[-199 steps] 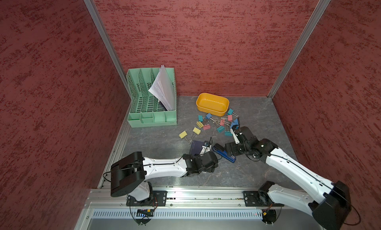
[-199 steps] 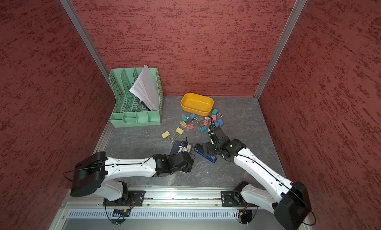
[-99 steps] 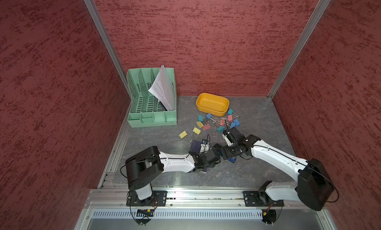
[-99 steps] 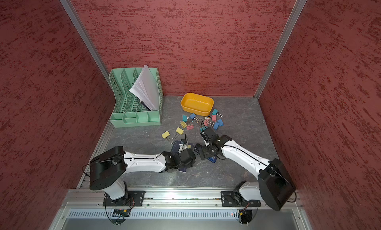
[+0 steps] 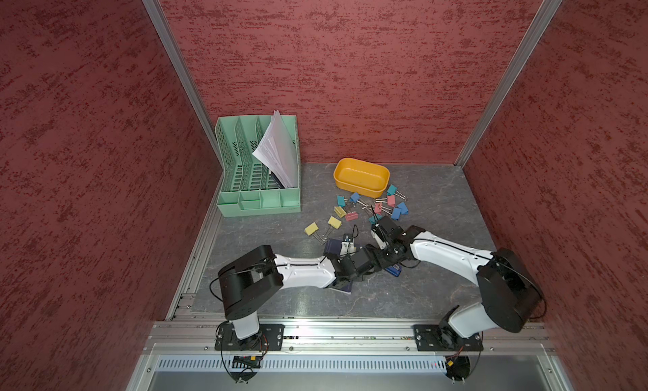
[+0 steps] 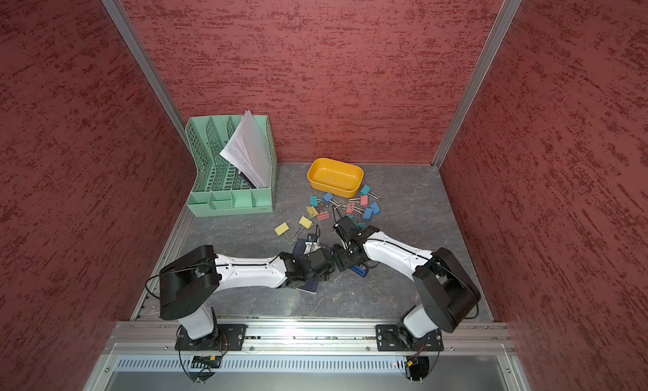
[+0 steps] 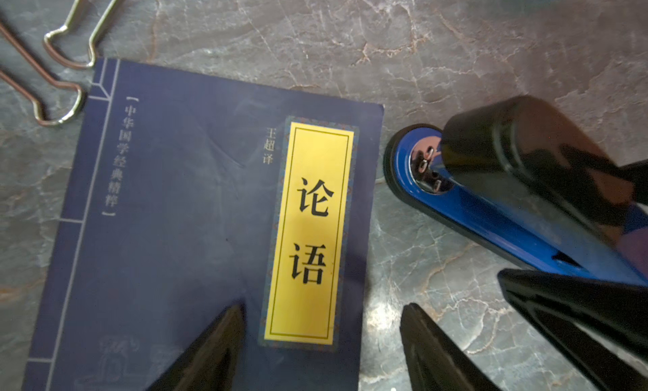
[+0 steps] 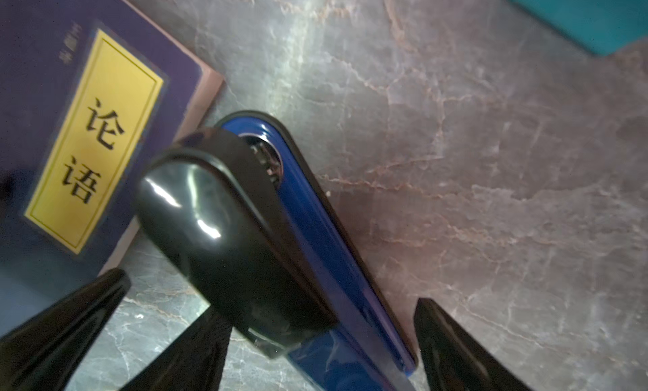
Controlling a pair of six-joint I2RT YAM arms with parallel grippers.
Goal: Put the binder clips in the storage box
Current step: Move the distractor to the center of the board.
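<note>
My left pincer (image 7: pixel 324 315) gapes empty beside the stapler (image 8: pixel 217 231); right pincer (image 8: pixel 270 291) gapes astride it, perhaps touching. Lift clear; pinch binder clips (image 5: pixel 378 207) by bodies.

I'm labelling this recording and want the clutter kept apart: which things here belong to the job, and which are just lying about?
Belong to the job:
binder clips, loose on the table
storage box, empty

Just lying about:
organizer
papers standing in it
book
stapler
</note>
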